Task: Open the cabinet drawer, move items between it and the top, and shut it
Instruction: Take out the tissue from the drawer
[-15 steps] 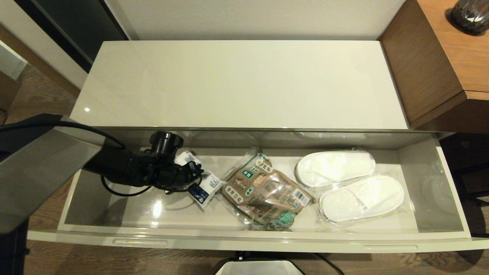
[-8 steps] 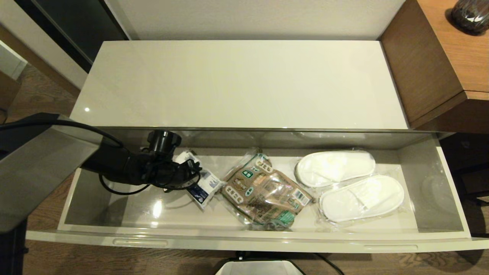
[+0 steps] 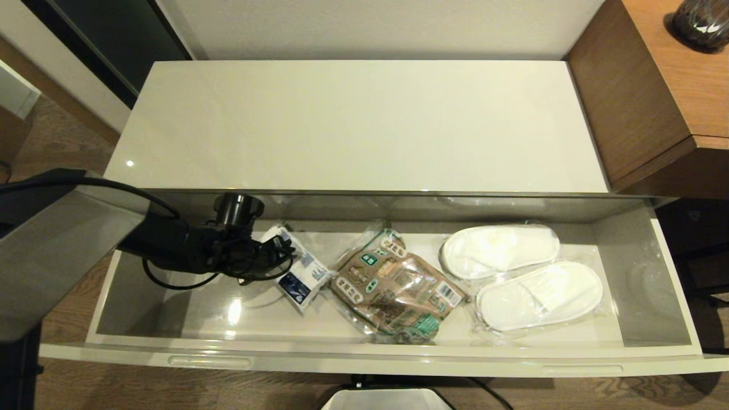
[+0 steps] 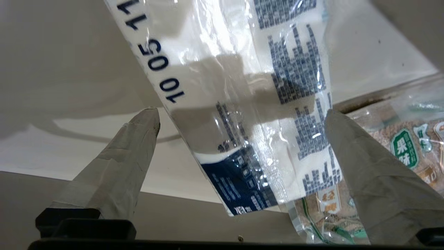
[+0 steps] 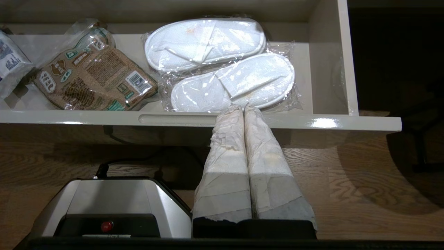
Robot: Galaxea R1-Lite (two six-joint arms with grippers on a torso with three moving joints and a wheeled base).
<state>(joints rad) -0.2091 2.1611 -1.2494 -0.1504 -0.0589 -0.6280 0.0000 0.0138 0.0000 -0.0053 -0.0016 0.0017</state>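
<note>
The cabinet drawer stands pulled out below the cream top, which is bare. Inside lie the small white packet with blue print, a brown-and-green packet and the wrapped white slippers. My left gripper is down in the drawer's left part, open, its tips at the white packet's left end. In the left wrist view the packet lies just beyond and between the spread fingers of that gripper. My right gripper is shut and empty, low in front of the drawer front, pointing at the slippers.
A brown wood-grain desk with a dark vase adjoins the cabinet on the right. The robot's base sits on the wood floor under the drawer front. The drawer's far right and far left floor are bare.
My left arm has drawn back a little to the left, so more of the white packet shows. The packet, the other items and the right arm stay put.
</note>
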